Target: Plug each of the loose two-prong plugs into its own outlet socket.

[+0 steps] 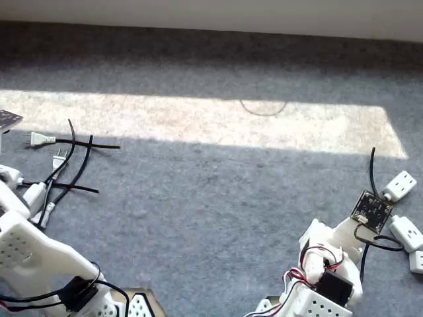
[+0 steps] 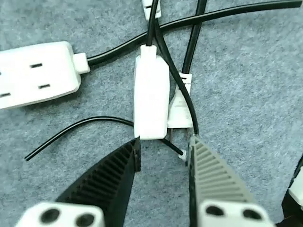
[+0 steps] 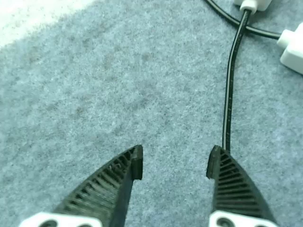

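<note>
Several white two-prong plugs on black cords lie on the grey carpet at the left: one plug (image 1: 41, 139) farthest back, and another plug (image 1: 59, 160) nearer. In the left wrist view my left gripper (image 2: 163, 149) stands open just short of a long white socket body (image 2: 151, 97) and a smaller plug (image 2: 181, 106) whose prongs point toward the fingers. A white outlet socket (image 2: 35, 73) lies beside them. At the right lie more sockets (image 1: 400, 185) (image 1: 406, 232). My right gripper (image 3: 176, 161) is open over bare carpet, next to a black cord (image 3: 229, 85).
Black cords (image 2: 213, 16) cross over one another around the left plugs. A sunlit strip (image 1: 198, 119) runs across the carpet's far half. The white left arm (image 1: 30, 247) and right arm (image 1: 324, 277) stand at the near edge, with open carpet between them.
</note>
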Tool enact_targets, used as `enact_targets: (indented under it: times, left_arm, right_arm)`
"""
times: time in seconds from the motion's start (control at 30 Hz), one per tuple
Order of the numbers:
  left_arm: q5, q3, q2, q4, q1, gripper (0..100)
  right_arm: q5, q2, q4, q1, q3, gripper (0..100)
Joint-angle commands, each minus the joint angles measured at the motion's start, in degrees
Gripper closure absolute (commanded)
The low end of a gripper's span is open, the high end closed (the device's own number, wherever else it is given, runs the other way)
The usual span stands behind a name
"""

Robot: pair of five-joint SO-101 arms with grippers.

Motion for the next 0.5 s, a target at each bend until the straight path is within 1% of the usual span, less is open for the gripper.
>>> enact_targets:
  times: [0.0, 0.17, 0.3, 0.37, 0.47]
  left_arm:
    - [-0.70, -1.54, 0.75, 0.88, 2.86, 80]
    - [-0.70, -1.45, 0.92, -0.53, 3.91, 80]
    - [-0.70, -0.57, 2.51, -7.12, 4.09, 80]
    - [-0.70, 0.04, 4.44, -8.88, 4.00, 80]
    - [-0.70, -0.04, 7.08, -8.70, 3.91, 80]
  right_arm:
    - [0.00, -0.75, 0.31, 0.22, 8.48, 77.3]
    - [0.00, -0.75, 0.31, 0.22, 8.48, 77.3]
    - [0.00, -0.75, 0.31, 0.22, 8.48, 77.3]
    - [0.00, -0.75, 0.31, 0.22, 8.48, 77.3]
    - [0.00, -0.75, 0.31, 0.22, 8.48, 77.3]
